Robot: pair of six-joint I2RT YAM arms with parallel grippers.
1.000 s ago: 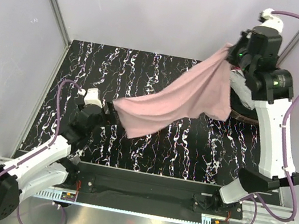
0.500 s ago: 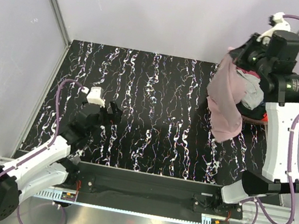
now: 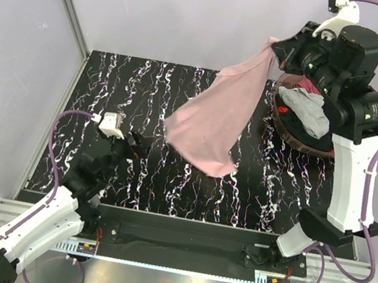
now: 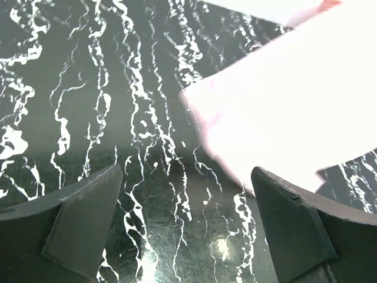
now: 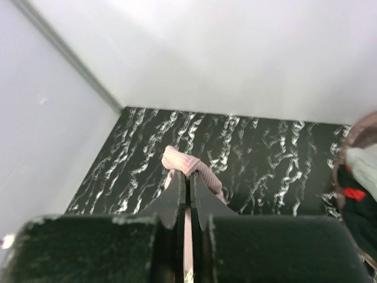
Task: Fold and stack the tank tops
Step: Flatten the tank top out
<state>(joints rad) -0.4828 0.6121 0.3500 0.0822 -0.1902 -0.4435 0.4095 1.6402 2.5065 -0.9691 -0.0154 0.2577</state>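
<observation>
Pink tank top [image 3: 214,120]: one item, pinched at an upper edge between the closed jaws of the right gripper [image 3: 278,49], held high and hanging slantwise over the marbled black table [image 3: 134,80]. Grey tank top [image 3: 310,111]: lay heaped in the round basket [image 3: 289,133] at far right. Left gripper [image 3: 139,143]: jaws stood wide apart, holding nothing, low over the table near the pink cloth's lower corner.

I can read no text, label, brand or number in any of the views. On the near rail [image 3: 176,255], beside each of my arm bases, sits a small orange-red tag [image 3: 88,246], but its marks are too small to read.
</observation>
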